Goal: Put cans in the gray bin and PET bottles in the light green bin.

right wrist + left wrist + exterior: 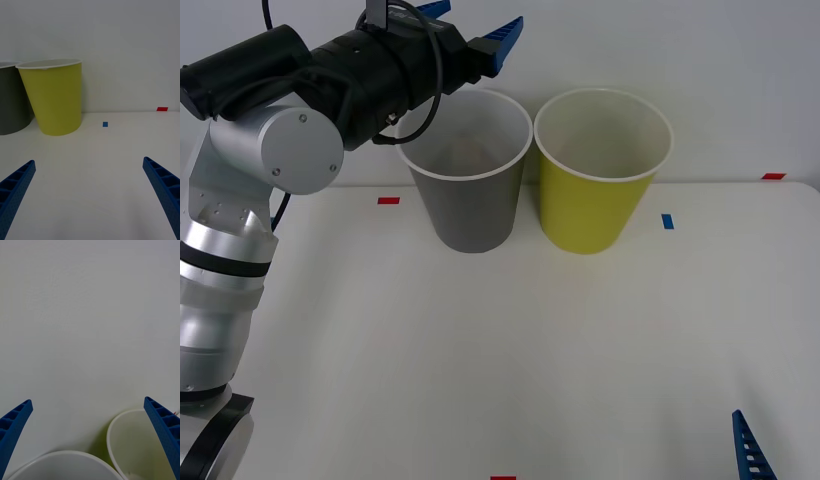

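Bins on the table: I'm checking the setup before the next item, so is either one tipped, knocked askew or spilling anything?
Nothing stands out. The gray bin and the light green bin both stand upright, side by side, on the white table. The left gripper hovers open above the gray bin.

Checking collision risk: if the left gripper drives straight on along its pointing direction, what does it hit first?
Probably the plain white wall behind the bins. The left gripper, fingers open, points over the gray bin rim, apparently clearing it; depth is unclear.
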`<move>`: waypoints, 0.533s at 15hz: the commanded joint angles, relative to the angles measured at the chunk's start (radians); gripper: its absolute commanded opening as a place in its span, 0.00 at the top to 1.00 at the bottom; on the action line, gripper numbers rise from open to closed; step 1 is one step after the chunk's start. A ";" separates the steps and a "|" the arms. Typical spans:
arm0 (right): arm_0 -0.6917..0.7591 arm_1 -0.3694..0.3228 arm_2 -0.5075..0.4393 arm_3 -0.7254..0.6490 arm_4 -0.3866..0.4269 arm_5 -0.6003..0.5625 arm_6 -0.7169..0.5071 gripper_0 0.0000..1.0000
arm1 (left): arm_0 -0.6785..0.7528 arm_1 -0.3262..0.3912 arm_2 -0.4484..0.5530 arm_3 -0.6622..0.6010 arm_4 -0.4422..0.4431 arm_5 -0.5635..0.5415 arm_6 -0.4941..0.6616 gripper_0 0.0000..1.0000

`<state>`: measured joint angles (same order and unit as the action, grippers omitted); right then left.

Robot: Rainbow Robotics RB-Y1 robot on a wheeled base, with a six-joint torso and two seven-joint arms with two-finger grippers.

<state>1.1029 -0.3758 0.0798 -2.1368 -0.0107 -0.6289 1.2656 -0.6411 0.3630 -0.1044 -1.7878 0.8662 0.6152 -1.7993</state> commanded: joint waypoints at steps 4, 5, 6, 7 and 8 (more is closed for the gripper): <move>0.000 0.000 0.000 0.000 0.000 0.000 0.000 0.00 | 0.231 0.062 0.040 -0.239 0.019 0.001 -0.023 0.00; 0.000 0.000 0.000 0.000 0.000 0.000 0.000 0.00 | 0.284 0.073 0.057 -0.285 0.027 0.000 -0.026 0.00; 0.000 0.000 0.000 0.000 0.000 0.000 0.000 0.00 | 0.327 0.082 0.072 -0.329 0.025 0.000 -0.031 0.00; 0.000 0.000 0.000 0.000 0.000 0.000 0.000 0.00 | 0.368 0.093 0.091 -0.371 0.027 0.001 -0.032 0.00; 0.000 0.000 0.000 0.000 0.000 0.000 0.000 0.00 | 0.423 0.102 0.110 -0.417 0.025 0.000 -0.037 0.00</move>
<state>1.1029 -0.3758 0.0798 -2.1368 -0.0107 -0.6289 1.2656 -0.2700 0.4519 -0.0178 -2.1587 0.8913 0.6155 -1.8307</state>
